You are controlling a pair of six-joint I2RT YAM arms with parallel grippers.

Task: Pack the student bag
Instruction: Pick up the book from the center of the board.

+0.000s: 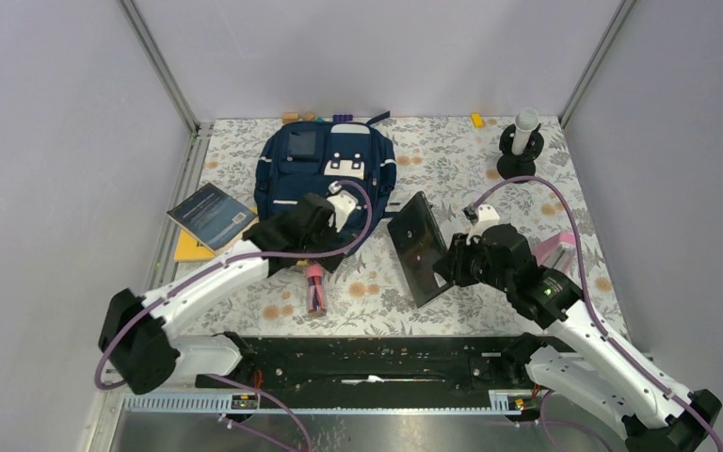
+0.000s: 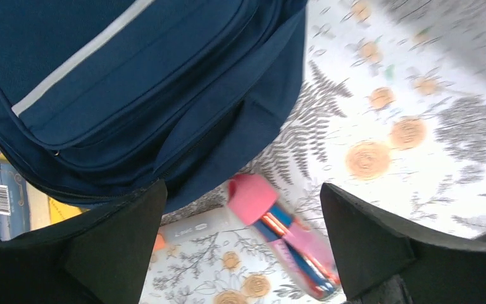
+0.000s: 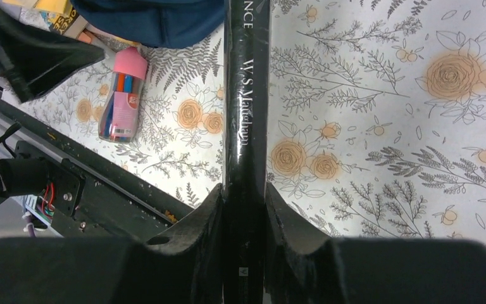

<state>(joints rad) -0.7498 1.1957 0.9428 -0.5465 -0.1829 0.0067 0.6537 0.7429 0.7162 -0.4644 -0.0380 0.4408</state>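
Observation:
The navy student bag (image 1: 325, 169) lies flat at the back middle of the table, and its lower edge fills the upper left of the left wrist view (image 2: 133, 82). My left gripper (image 1: 318, 231) hangs open over the bag's near edge, its jaws wide apart (image 2: 240, 247) with nothing between them. Just below it lie a clear pen tube with a pink cap (image 2: 285, 237) and a grey marker (image 2: 196, 223). My right gripper (image 3: 245, 209) is shut on the spine of a black book (image 3: 247, 114), which is held tilted above the table to the right of the bag (image 1: 419, 247).
A blue book (image 1: 212, 215) rests on a yellow one (image 1: 188, 250) left of the bag. A black stand with a white cylinder (image 1: 520, 141) is at the back right, and a pink object (image 1: 555, 250) lies by the right arm. Small blocks (image 1: 477, 120) sit along the back wall.

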